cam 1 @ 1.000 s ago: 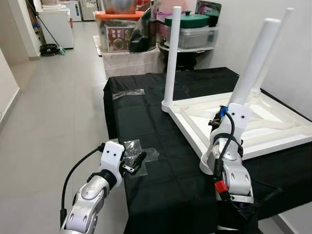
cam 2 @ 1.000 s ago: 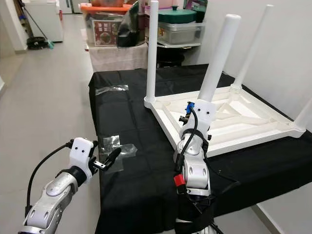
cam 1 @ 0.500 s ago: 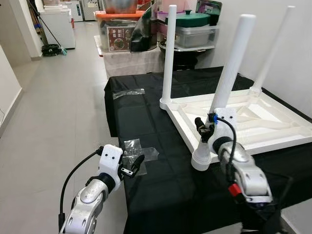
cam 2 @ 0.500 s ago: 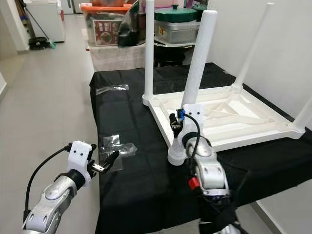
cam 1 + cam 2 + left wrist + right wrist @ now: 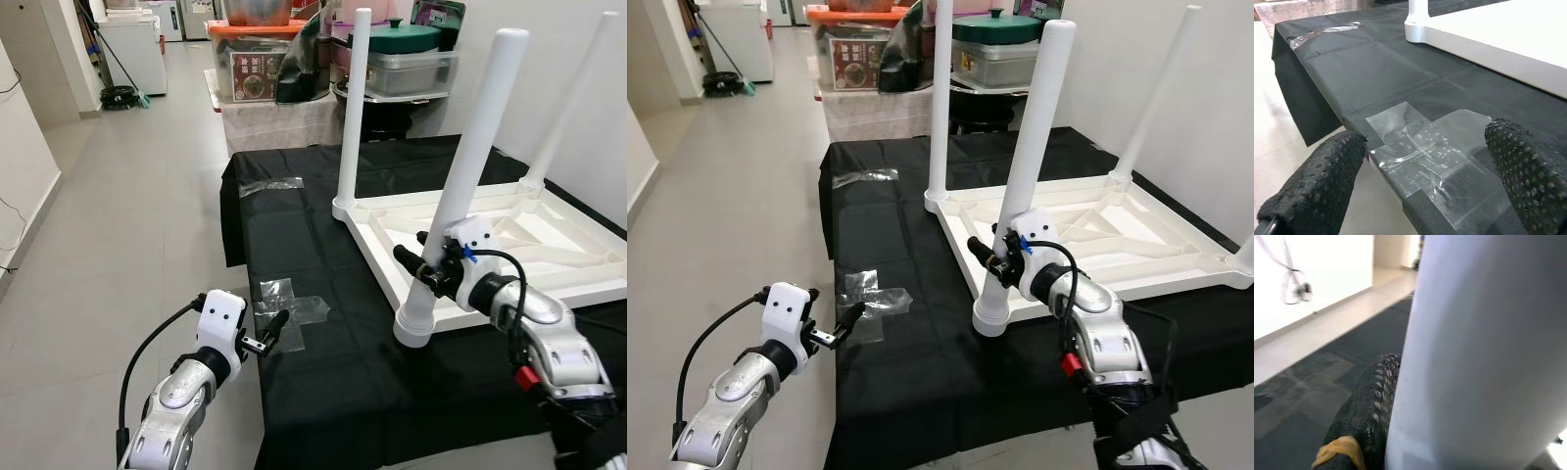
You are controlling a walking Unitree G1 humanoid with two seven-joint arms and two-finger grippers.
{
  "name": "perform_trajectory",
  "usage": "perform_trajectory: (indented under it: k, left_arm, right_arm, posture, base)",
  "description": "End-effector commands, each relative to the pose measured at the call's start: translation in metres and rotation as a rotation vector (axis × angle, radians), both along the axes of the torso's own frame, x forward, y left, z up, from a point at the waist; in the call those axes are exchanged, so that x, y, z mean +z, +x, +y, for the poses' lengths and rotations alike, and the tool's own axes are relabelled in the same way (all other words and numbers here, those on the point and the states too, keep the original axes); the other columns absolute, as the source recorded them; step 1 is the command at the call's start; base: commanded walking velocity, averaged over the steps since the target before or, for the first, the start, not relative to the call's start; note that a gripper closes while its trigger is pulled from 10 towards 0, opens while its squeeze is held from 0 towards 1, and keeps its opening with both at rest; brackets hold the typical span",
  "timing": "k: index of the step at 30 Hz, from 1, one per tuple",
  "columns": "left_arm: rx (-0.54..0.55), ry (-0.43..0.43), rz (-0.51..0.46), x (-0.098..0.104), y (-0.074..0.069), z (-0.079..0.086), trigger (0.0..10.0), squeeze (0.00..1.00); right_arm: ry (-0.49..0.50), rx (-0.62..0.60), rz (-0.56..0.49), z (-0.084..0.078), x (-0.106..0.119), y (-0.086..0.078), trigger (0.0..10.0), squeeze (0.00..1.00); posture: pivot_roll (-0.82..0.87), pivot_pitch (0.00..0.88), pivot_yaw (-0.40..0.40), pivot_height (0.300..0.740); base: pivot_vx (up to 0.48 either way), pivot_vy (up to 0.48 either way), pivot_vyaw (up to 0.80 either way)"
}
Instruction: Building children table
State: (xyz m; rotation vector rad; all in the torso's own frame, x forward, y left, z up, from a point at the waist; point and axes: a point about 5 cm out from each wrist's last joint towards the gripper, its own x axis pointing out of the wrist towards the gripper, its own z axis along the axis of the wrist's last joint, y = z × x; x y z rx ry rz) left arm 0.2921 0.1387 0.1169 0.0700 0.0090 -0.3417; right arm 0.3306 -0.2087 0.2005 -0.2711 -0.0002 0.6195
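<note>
Black cloth (image 5: 323,382) covers the worktop where the white children's table (image 5: 549,257) lies upside down toward the right side, with three legs visible pointing up. At its near corner, the nearest leg (image 5: 460,215) is clasped low down by the right gripper (image 5: 994,257), one black finger (image 5: 1364,416) pressed against it. Two patches of clear tape are stuck on the cloth; the nearer patch (image 5: 1435,152) sits at the cloth's left edge between the spread fingers of the left gripper (image 5: 274,328), which hold nothing.
</note>
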Motion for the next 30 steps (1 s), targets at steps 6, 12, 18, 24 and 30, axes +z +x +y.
perform_trajectory:
  k: [6,12,18,24,30]
  left_arm:
    - [-0.013,0.02,0.006,-0.002,-0.001,0.001,10.0,0.0]
    - [-0.02,0.019,0.006,-0.002,0.0,-0.001,10.0,0.0]
    - [-0.025,0.02,0.006,-0.001,0.0,-0.001,10.0,0.0]
    - [-0.018,0.017,0.008,-0.002,0.0,-0.002,10.0,0.0]
    - [-0.017,0.023,0.01,-0.002,0.0,-0.002,10.0,0.0]
  right_arm:
    - [0.005,0.056,0.028,0.001,-0.012,0.001,8.4,0.0]
    - [0.063,0.095,0.023,0.001,-0.011,-0.003,0.0,0.0]
    - [0.043,-0.051,0.028,-0.007,-0.015,0.005,0.0,0.0]
    - [0.121,-1.022,0.058,-0.031,-0.046,0.008,0.0,0.0]
    - [0.168,-0.901,0.092,0.057,-0.061,-0.012,0.0,0.0]
  posture:
    - [0.05,0.0,-0.037,0.74]
    - [0.05,0.0,-0.032,0.74]
    - [0.04,0.0,-0.03,0.74]
    - [0.05,0.0,-0.038,0.74]
    - [0.05,0.0,-0.036,0.74]
  base:
    - [0.0,0.0,0.0]
    - [0.0,0.0,0.0]
    - [0.0,0.0,0.0]
    - [0.0,0.0,0.0]
    - [0.0,0.0,0.0]
